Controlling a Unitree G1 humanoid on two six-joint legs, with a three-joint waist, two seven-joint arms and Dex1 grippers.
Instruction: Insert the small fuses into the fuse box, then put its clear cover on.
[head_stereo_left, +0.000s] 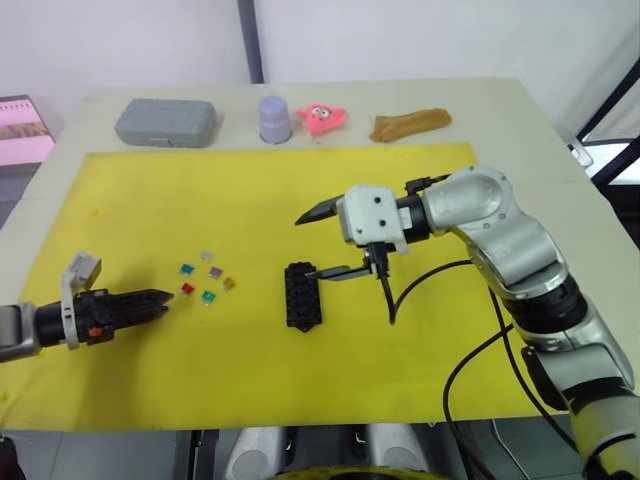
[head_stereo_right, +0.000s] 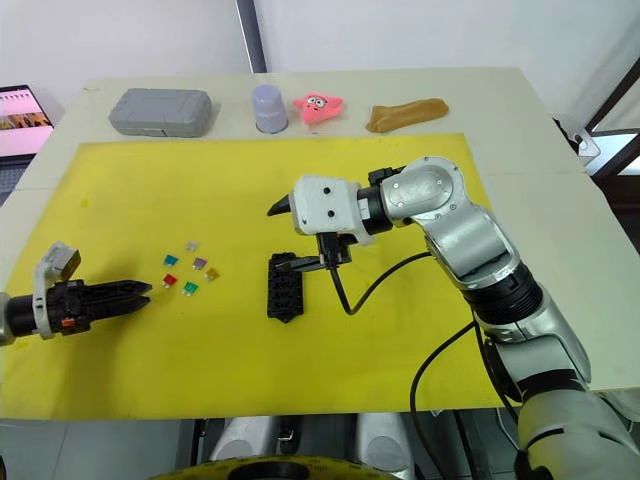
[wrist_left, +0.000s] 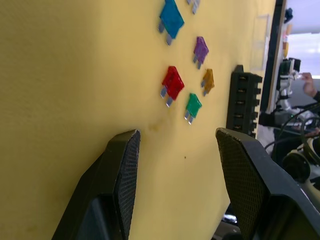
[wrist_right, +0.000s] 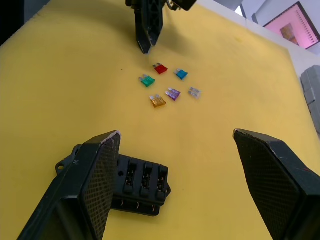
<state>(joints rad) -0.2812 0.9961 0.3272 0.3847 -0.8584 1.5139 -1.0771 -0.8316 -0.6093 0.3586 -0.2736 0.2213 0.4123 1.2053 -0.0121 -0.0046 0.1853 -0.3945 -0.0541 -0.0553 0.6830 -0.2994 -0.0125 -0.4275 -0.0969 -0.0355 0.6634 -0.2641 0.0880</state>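
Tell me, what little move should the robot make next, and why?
Probably ease the left pincer forward to the red fuse. Its fingers are open and empty, that fuse lies nearest on the yellow mat, and the fuse box has empty slots.

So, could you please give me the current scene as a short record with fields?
surface: yellow mat on a table
fuses: six loose on the mat, blue, red, green, purple, orange, clear; none inserted
fuse box: black, on the mat, slots empty
left tool: low, beside the fuses, pointing at them; open in its wrist view
right tool: open wide, over the fuse box
back edge: grey case, lilac cup, pink toy, brown item
clear cover: cannot make out
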